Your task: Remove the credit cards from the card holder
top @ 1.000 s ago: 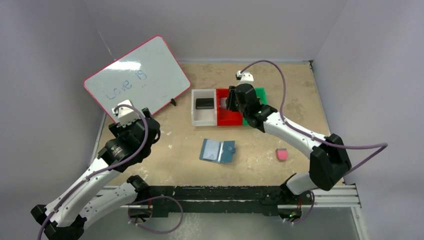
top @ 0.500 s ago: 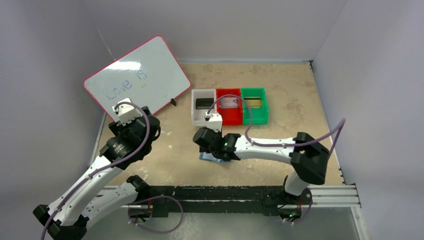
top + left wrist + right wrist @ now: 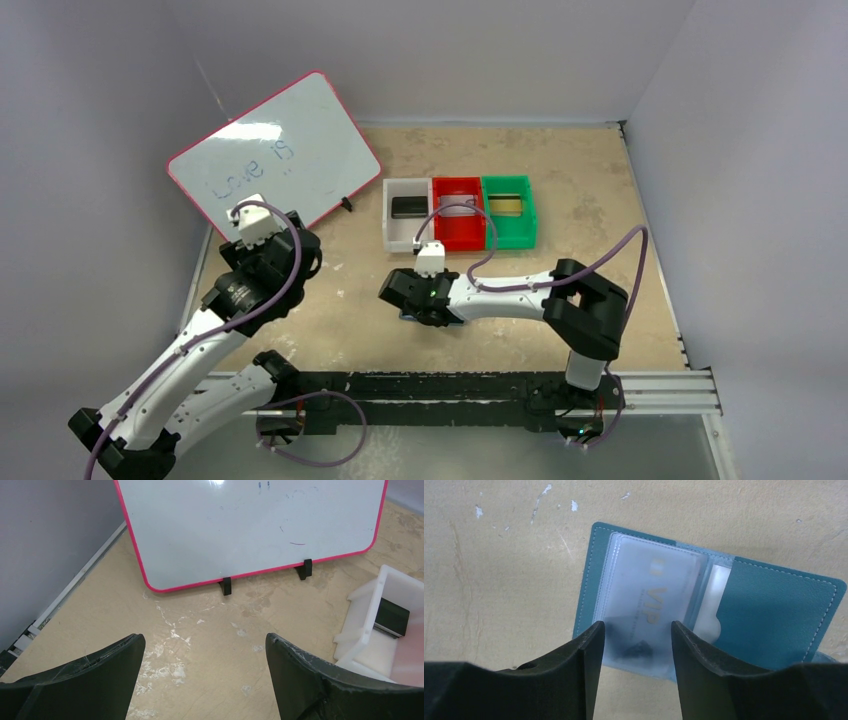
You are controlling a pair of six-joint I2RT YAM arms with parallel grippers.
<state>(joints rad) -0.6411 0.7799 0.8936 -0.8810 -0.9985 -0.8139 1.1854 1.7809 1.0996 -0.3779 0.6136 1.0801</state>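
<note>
The card holder (image 3: 774, 610) was laid open on the table (image 3: 499, 580), with a silvery credit card (image 3: 649, 585) seen in its clear pocket. The right gripper (image 3: 635, 630) was poised over it, jaws apart, nothing clamped. The left gripper (image 3: 202, 642) was spread wide near the whiteboard (image 3: 250, 525).

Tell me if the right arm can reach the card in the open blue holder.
Probably yes: the right claw hangs open over the slate-blue bifold card holder, its fingers framing the silvery VIP card. Only its clear sleeve covers it.
</note>
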